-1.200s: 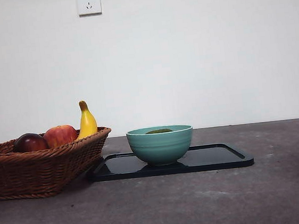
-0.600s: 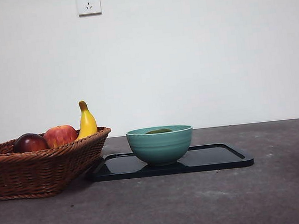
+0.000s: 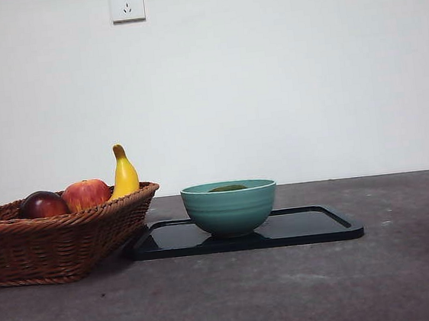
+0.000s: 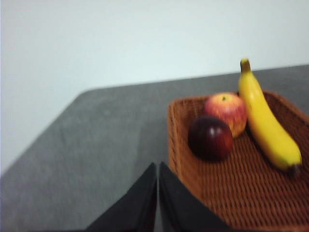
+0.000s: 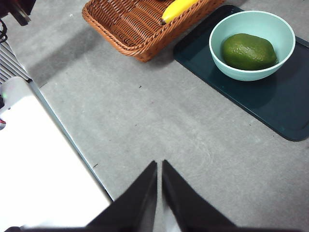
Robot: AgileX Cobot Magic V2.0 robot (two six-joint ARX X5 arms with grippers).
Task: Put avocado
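I am seeing my right pincer [image 5: 159, 166] hanging high over the bare grey tabletop [image 5: 159, 121], jaws pressed together on nothing, and my left pincer [image 4: 158, 169] hanging just as closed and empty at the near corner of the wicker basket [image 4: 231, 193]. Further off, at the upper right of the right wrist frame, the avocado [image 5: 249, 51] is lying inside the teal bowl [image 5: 227, 26], which is sitting on the dark tray [image 5: 270, 106] just beside that basket.

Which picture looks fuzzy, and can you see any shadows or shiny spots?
The left wrist view is soft and blurry, so the banana, red apple and dark red fruit have smeared edges. The front view is sharp, and the dark tray shines under the bowl. The right wrist view is clear, with the basket casting a soft shadow and the avocado faintly glinting.
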